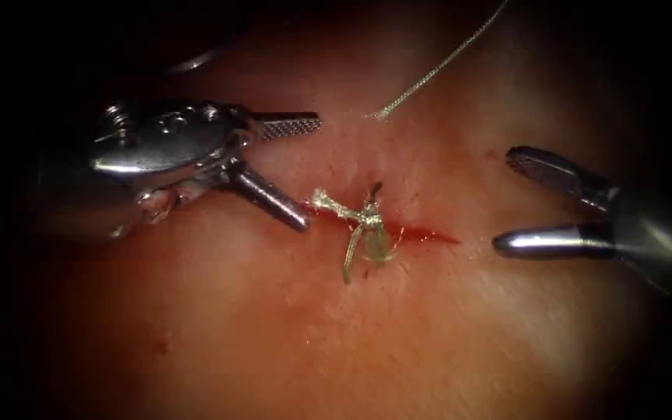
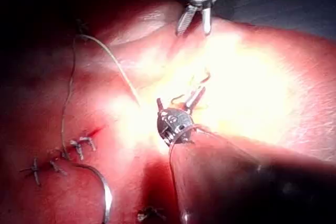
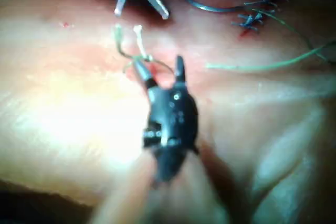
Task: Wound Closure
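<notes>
Since both claws are spread and holding nothing, left claw (image 1: 305, 167) and right claw (image 1: 507, 202) flank the knot (image 1: 363, 225) on the cut (image 1: 429, 233); needle (image 3: 202, 3) lies loose on the tissue (image 1: 274, 334), so I'd guess regrasping it is next.

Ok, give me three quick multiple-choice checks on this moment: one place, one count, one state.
1. Where is the needle?
A. In the left jaws
B. Loose on the tissue
C. In the right jaws
2. How many tools hold thread?
A. None
B. One
C. Two
3. The right tool is:
A. Open
B. Shut on thread
C. Shut on tissue

1 B: it lies free beside older stitches.
2 A: the left tool and the right tool flank the knot, both empty.
3 A: its jaws are spread.
</notes>
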### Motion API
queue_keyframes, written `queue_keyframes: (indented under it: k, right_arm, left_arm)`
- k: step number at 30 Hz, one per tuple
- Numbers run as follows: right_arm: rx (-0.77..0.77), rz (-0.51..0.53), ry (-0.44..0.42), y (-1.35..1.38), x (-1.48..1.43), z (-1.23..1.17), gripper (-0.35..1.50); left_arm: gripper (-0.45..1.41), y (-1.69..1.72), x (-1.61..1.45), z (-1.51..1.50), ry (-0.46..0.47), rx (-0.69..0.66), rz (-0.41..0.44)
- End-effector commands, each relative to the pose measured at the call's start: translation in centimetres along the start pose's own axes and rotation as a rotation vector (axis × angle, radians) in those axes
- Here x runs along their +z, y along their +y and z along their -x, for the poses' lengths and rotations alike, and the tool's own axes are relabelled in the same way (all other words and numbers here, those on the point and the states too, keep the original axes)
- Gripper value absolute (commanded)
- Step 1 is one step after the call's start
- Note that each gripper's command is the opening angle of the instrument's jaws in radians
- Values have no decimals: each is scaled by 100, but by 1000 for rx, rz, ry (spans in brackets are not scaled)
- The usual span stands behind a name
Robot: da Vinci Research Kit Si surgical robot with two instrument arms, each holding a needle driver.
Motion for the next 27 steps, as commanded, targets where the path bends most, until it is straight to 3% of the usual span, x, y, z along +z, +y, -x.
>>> queue_keyframes:
  k: [1,2,5,6,18,24,27]
  right_arm:
    - [-1,-1,2,0,8,3,148]
    - [-1,-1,2,0,8,3,148]
    - [-1,-1,2,0,8,3,148]
    - [-2,0,2,-1,10,3,148]
    - [-8,0,-2,-6,23,8,148]
    - [-8,0,-2,-7,24,8,148]
    - [-8,0,-2,-7,24,8,148]
  left_arm:
    - [89,12,14,-1,-10,51,-1]
    - [76,34,25,-4,-35,121,-2]
    - [67,60,36,-4,-93,185,-19]
    - [62,69,38,-4,-114,197,-59]
    - [59,36,34,-6,-74,180,-161]
    - [59,35,46,-11,-60,173,-163]
    - [49,37,50,-13,-59,172,-154]
